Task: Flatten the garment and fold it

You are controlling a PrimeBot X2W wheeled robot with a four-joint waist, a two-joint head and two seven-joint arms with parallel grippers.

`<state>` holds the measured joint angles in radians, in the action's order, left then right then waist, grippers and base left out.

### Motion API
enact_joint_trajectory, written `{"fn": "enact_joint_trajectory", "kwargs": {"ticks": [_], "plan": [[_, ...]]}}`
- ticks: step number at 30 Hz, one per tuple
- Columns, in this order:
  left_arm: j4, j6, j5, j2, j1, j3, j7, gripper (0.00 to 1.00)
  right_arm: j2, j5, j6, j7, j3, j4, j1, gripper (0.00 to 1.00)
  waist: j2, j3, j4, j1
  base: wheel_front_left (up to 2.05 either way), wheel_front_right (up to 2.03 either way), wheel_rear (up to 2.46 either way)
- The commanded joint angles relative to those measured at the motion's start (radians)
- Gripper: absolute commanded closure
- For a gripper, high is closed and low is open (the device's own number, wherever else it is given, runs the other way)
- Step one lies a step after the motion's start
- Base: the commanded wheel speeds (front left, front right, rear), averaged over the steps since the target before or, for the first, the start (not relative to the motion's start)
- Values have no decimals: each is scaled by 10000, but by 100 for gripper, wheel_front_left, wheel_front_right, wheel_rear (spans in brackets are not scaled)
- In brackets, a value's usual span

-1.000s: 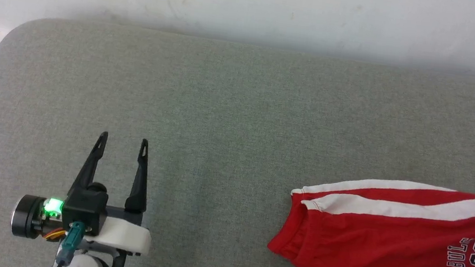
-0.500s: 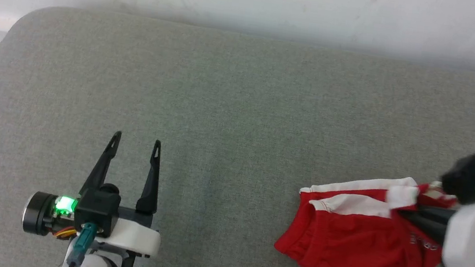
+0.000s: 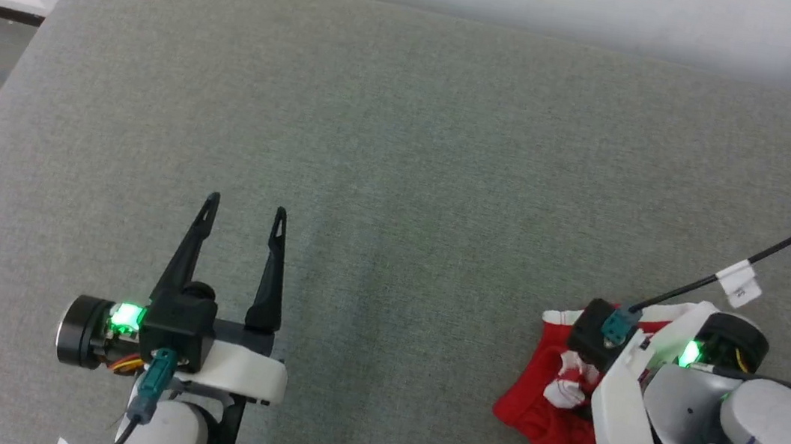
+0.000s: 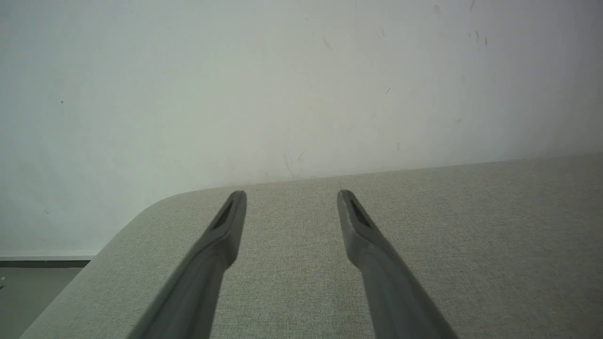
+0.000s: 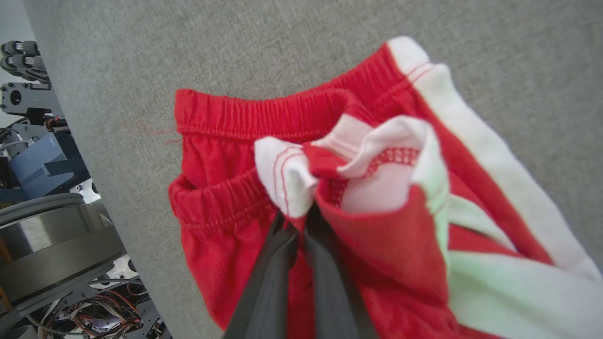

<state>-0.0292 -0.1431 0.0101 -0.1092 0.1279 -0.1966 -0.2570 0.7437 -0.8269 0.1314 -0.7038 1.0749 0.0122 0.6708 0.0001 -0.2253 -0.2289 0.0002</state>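
The red shorts (image 3: 539, 415) lie crumpled near the right front of the grey worktop (image 3: 405, 140). Their elastic waistband (image 5: 264, 110) rests on the cloth surface. A white-trimmed hem corner (image 5: 287, 174) is bunched up above it. The right gripper (image 5: 297, 225) has its fingers (image 5: 273, 282) pinched tight on that corner. The left gripper (image 3: 246, 205) hovers well apart, spread wide and empty. To fold well, I would lay the pinched corner down by the waistband and let go. Thin fabric folds under easily, so the free fingers could pin the waistband first.
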Motion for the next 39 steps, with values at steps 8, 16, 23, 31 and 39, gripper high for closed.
{"fn": "enact_joint_trajectory", "kwargs": {"ticks": [8,16,23,31,39], "plan": [[-209,-52,55,-48,-57,204,-47,0,-200,-413,-7,1600,1114,919,729,0,-1,244,275,-2,0,0,0],[-254,23,107,-138,-316,381,-47,0,396,93,-7,4783,-464,107,1073,0,-1,821,1077,-2,0,0,0],[-155,74,131,-165,-375,533,-47,0,10,1969,-7,7683,-3887,911,15,0,-1,1096,1718,-2,0,0,0],[-40,130,233,-122,-487,804,-47,0,-2607,5577,-7,9537,-8787,1305,-2981,0,-1,1305,2079,-2,0,0,0],[203,201,278,-22,-858,1081,-47,0,-5921,7164,-7,9652,-11323,-851,-5925,0,-1,1425,2084,-2,0,0,0]]}}
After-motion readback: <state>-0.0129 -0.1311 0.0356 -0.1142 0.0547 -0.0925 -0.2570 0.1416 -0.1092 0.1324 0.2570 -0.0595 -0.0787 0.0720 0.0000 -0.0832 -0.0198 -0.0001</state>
